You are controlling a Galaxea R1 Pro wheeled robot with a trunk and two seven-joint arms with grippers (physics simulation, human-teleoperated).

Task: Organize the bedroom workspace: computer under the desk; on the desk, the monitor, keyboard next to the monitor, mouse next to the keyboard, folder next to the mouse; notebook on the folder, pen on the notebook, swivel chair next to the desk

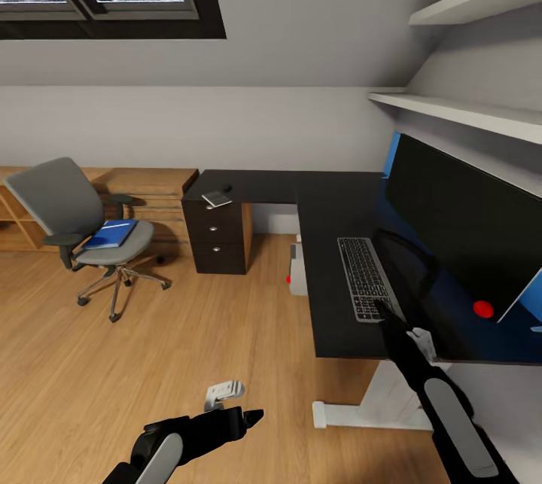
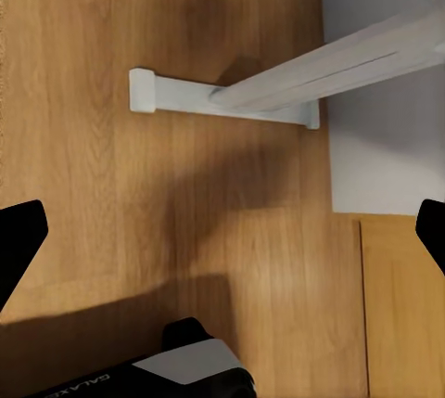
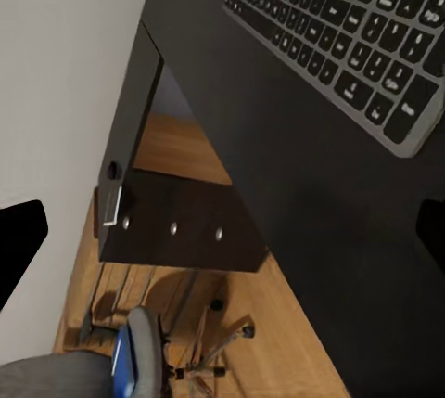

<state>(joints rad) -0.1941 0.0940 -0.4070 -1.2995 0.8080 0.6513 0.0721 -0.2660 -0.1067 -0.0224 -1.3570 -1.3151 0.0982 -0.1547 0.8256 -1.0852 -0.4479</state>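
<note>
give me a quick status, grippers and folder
Left gripper open, low over the floor. Right gripper open over the keyboard. Folder on the swivel chair.

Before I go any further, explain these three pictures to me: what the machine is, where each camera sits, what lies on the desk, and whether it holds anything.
This is a simulated wheeled robot with two arms. The large picture comes from its head, looking down over both arms. The other two come from cameras near each arm's fingers.

On the black desk lie the keyboard, the wide black monitor and, at the far corner, a small grey notebook. The blue folder lies on the seat of the grey swivel chair. A grey computer sits partly under the desk.

The right gripper reaches over the near end of the keyboard; its camera sees the keys close up. The left gripper hangs low over the wood floor. Both sets of fingers look open and hold nothing.
</note>
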